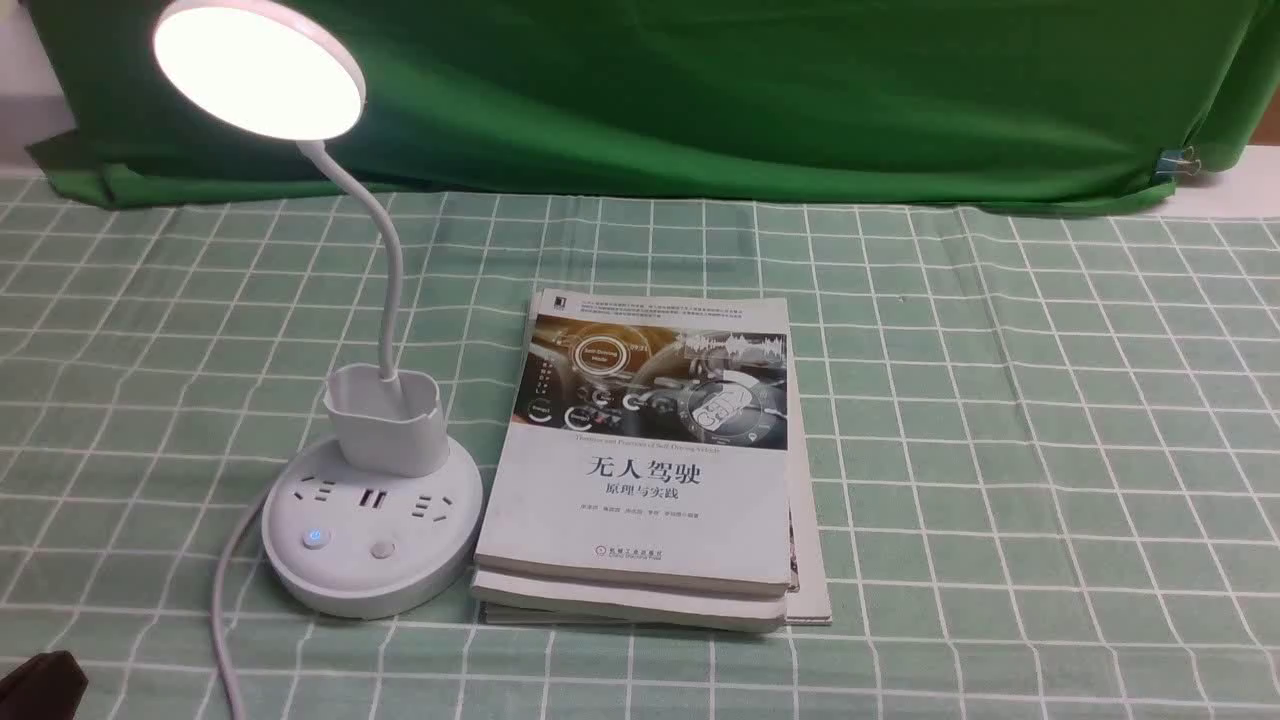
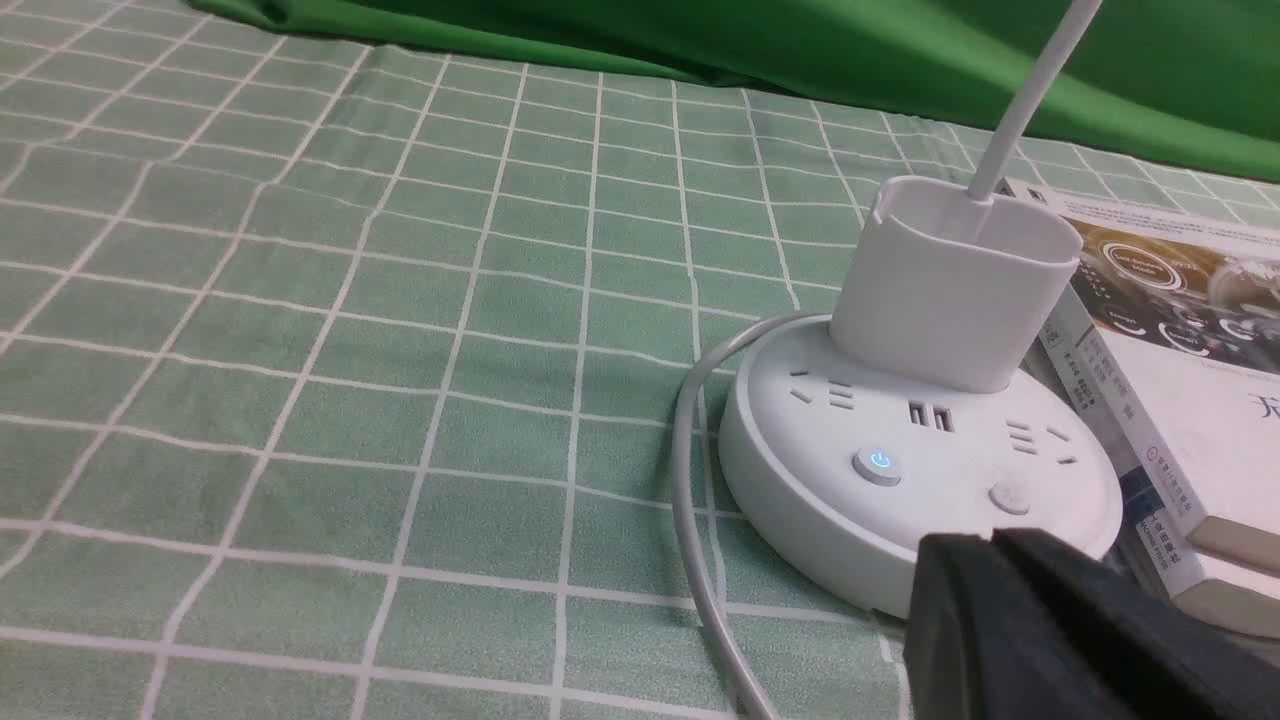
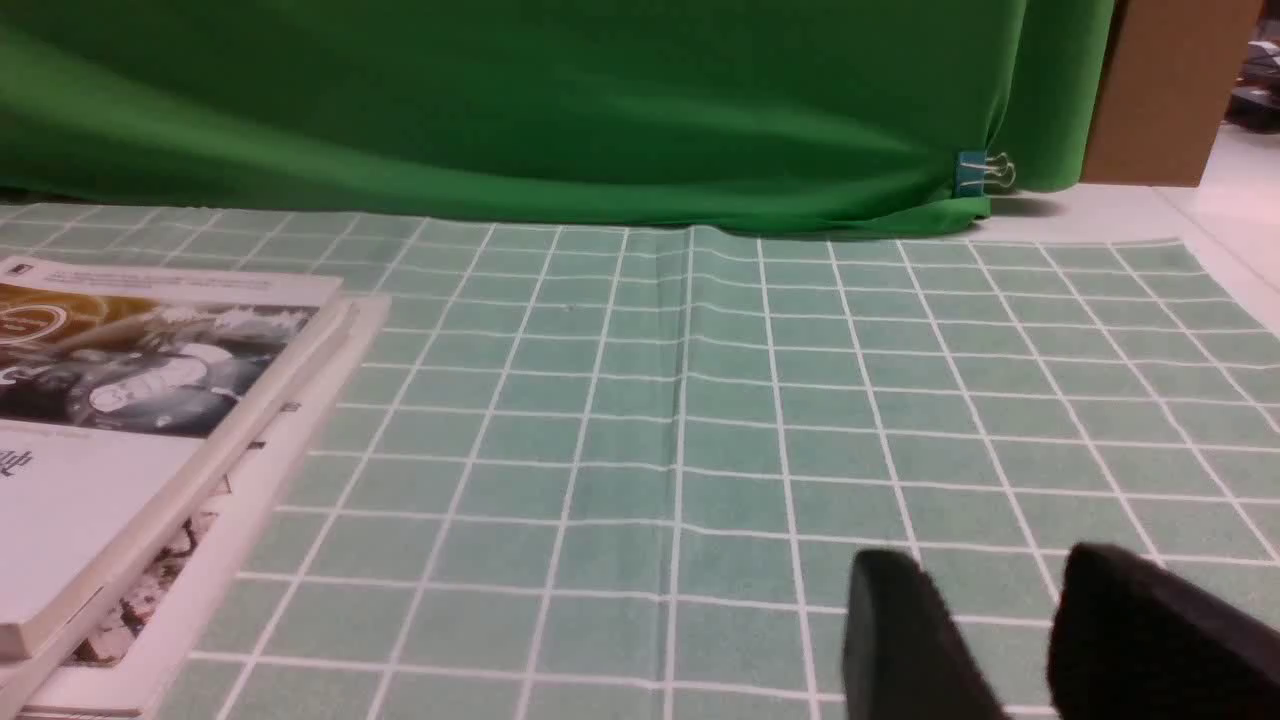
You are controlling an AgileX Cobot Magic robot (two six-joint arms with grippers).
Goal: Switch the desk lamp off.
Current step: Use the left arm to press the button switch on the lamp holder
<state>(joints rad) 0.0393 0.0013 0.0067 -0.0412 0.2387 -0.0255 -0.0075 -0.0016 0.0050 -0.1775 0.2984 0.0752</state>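
The white desk lamp (image 1: 372, 520) stands at the left of the table, and its round head (image 1: 258, 68) glows brightly. On its round base (image 2: 920, 470) a button (image 2: 877, 466) shows a blue light beside a plain button (image 2: 1009, 496). My left gripper (image 2: 992, 540) is shut with nothing in it, its black tips well short of the base's near rim. In the front view only a dark corner of the left gripper (image 1: 40, 685) shows at the bottom left. My right gripper (image 3: 985, 575) hangs open over bare cloth, far from the lamp.
A stack of books (image 1: 650, 460) lies right beside the lamp base. The lamp's white cable (image 1: 225, 620) runs off toward the front edge. A green checked cloth (image 1: 1000, 400) covers the table, with a green backdrop (image 1: 750, 90) behind it.
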